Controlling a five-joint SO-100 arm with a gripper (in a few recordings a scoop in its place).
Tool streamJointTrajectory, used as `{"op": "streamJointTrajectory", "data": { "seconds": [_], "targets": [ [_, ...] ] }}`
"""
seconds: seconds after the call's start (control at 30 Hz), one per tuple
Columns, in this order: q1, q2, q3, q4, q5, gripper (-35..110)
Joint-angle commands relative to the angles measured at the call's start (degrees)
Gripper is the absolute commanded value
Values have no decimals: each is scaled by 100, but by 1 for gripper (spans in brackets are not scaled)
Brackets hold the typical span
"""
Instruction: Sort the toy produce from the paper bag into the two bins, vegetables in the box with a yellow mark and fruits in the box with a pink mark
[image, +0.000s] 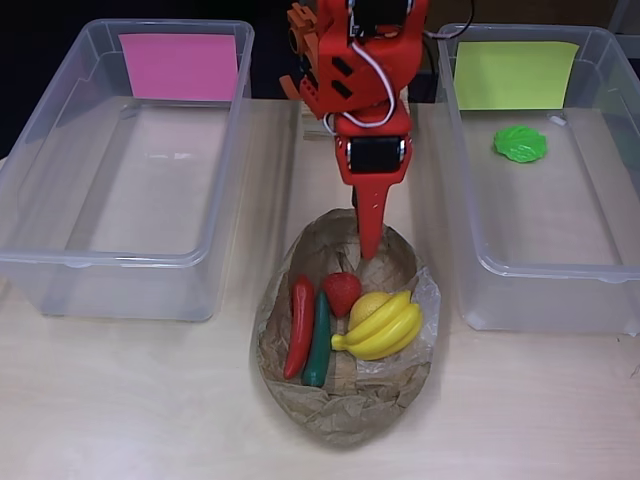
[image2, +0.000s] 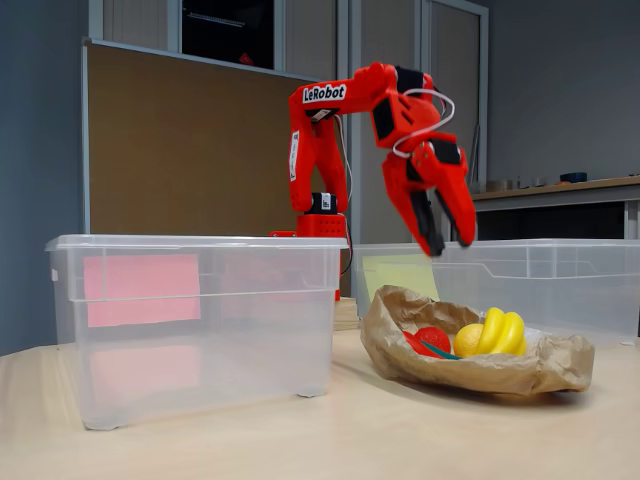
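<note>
Paper bag (image: 345, 400) on tabletop (image: 130, 400): chili (image: 299, 326) and cucumber (image: 319, 340), long axes 12–6; bananas (image: 385, 327), tips toward 2. Gripper (image: 371, 245) above bag's 12 o'clock rim, fingers (image2: 463, 215) slightly parted, empty.

Open air above the paper bag (image: 345, 400) – bin with pink mark (image: 130, 170) and bin with yellow mark (image: 560, 180) walling both sides

The end effector (image2: 447, 235), jaws parted, hangs above the paper bag (image2: 470, 365) holding bananas (image2: 501, 331).
</note>
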Motion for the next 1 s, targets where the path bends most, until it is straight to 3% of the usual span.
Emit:
{"op": "streamJointTrajectory", "data": {
  "seconds": [0.0, 0.53, 0.97],
  "targets": [
    [-220, -439, -308, -185, -158, 25],
    [-519, -2698, -2355, -246, -229, 25],
    [-308, -3683, -3094, -105, -220, 21]
  ]
}}
